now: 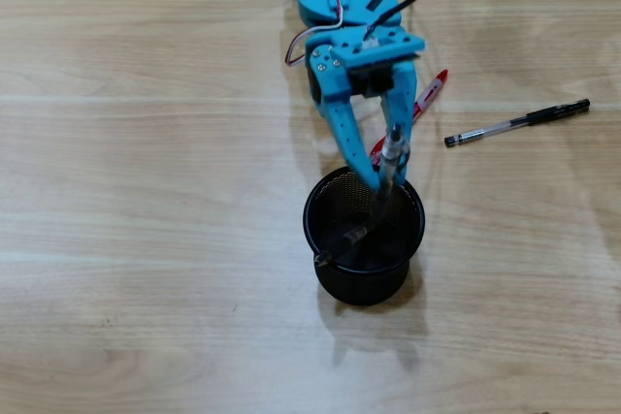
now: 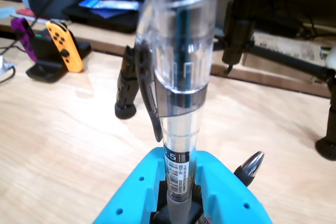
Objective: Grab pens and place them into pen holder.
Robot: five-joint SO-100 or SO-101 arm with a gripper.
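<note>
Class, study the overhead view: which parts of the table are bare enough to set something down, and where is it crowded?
Bare wood fills the whole left side of the table and the strip below the pen holder. It is crowded at upper centre: the gripper holds a pen over the holder, a red pen lies beside it, and a black pen lies to the right.

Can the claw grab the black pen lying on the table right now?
Probably not yet. The claw is shut on a clear pen over the pen holder. The black pen lies uncovered on the table, so after letting go it looks reachable.
</note>
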